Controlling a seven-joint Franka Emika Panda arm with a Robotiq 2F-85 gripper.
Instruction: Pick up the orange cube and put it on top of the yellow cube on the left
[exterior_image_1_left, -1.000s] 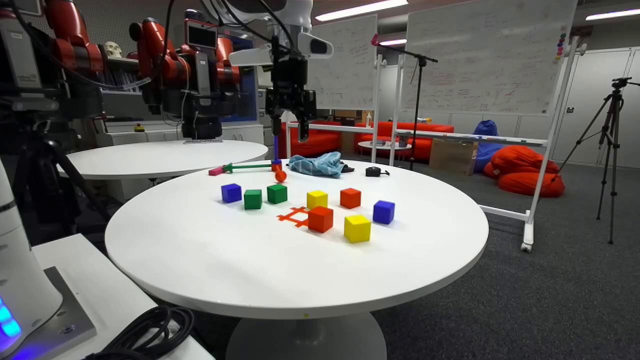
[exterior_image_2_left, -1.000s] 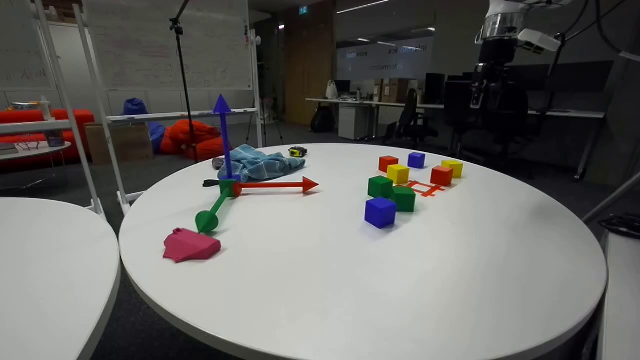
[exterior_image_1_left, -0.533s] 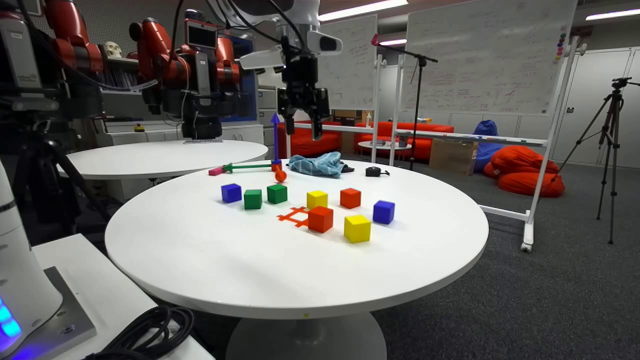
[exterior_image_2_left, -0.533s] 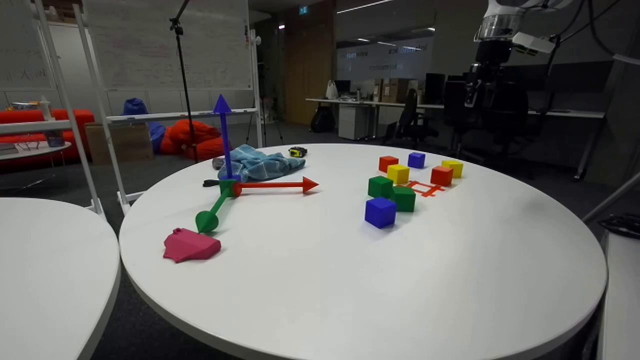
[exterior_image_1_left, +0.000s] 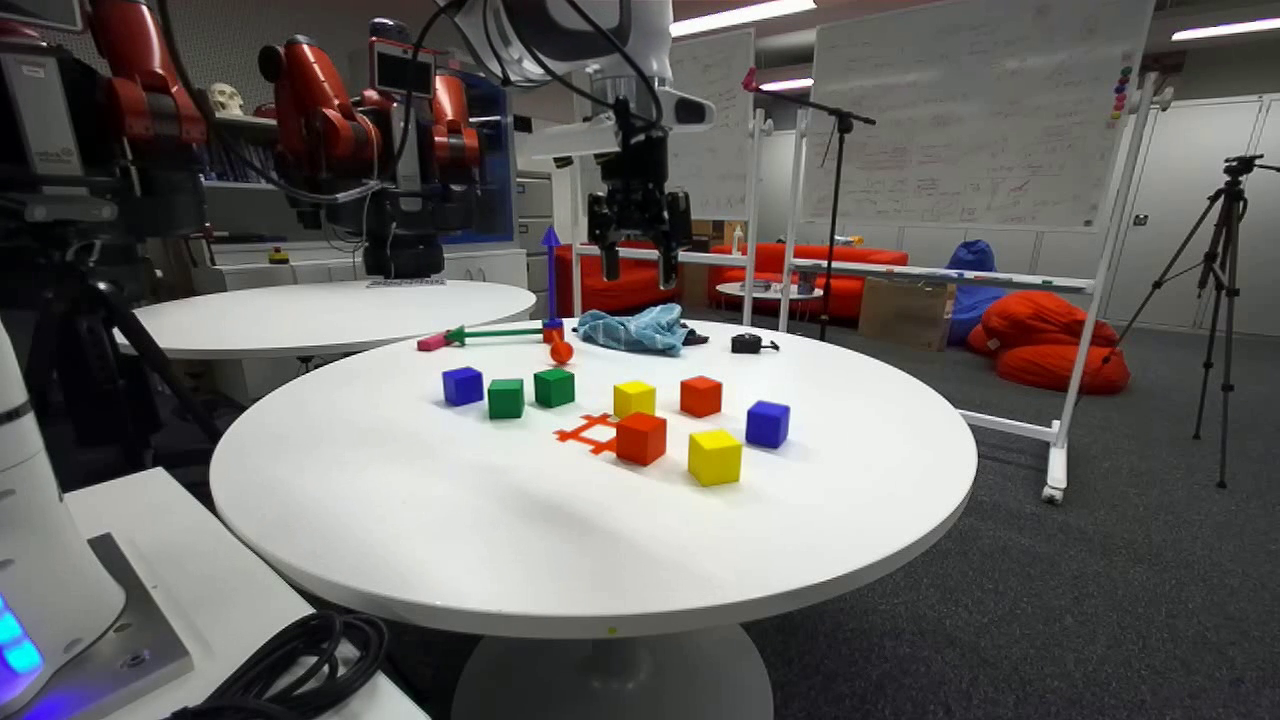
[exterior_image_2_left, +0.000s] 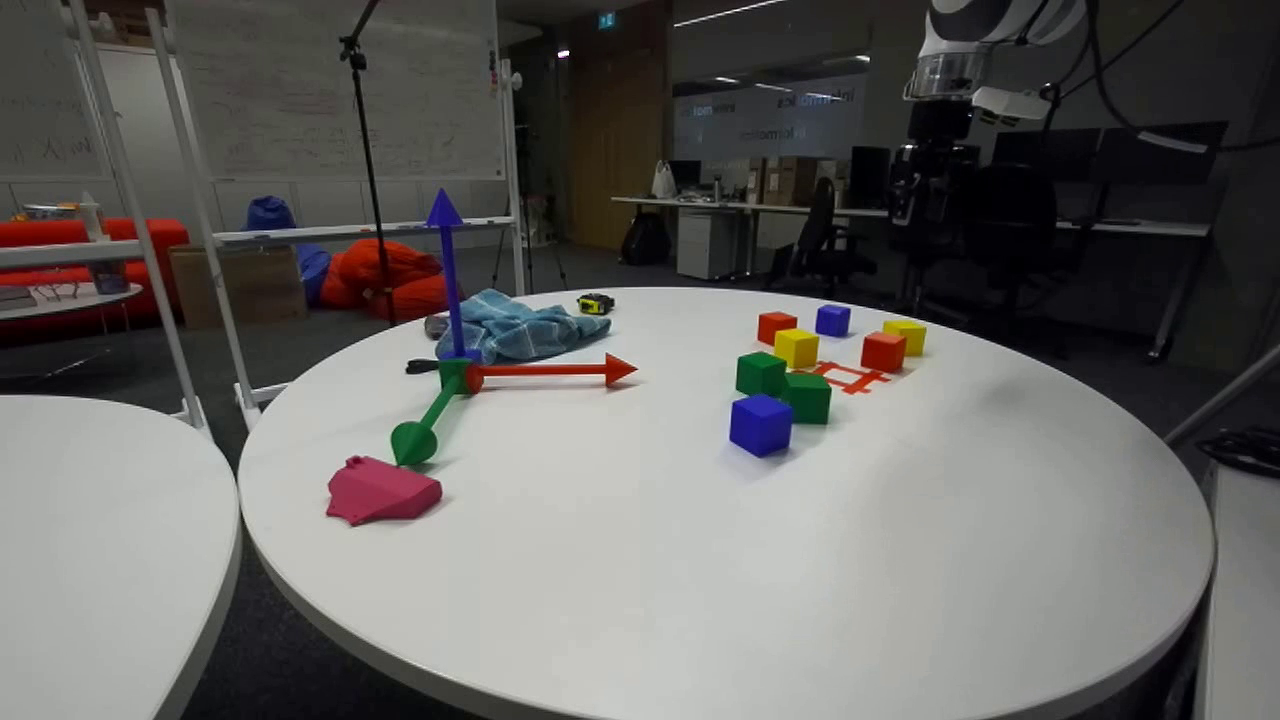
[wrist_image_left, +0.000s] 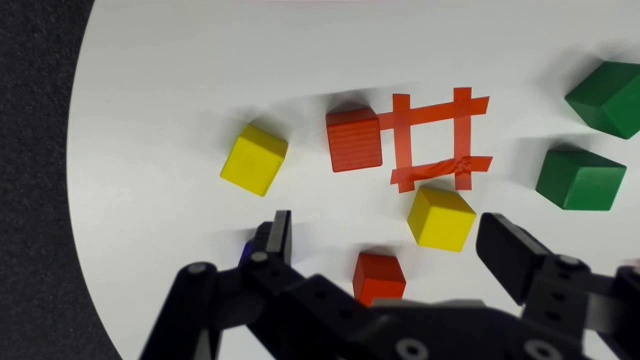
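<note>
evidently the gripper (exterior_image_1_left: 639, 271) hangs spread, presumably to straddle the orange cube (wrist_image_left: 356, 145), likely the reddish one by the lattice (wrist_image_left: 403, 137), with the yellow cube (wrist_image_left: 254, 162) between it and the edge of the desk (wrist_image_left: 145, 160).

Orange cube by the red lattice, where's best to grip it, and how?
Pinch the orange cube at mid-height by its left and right sides in the wrist view, probably coming straight down: those sides stand nearly square to the open hand, the yellow cube on its left leaves room, and the red lattice lies flat.
</note>
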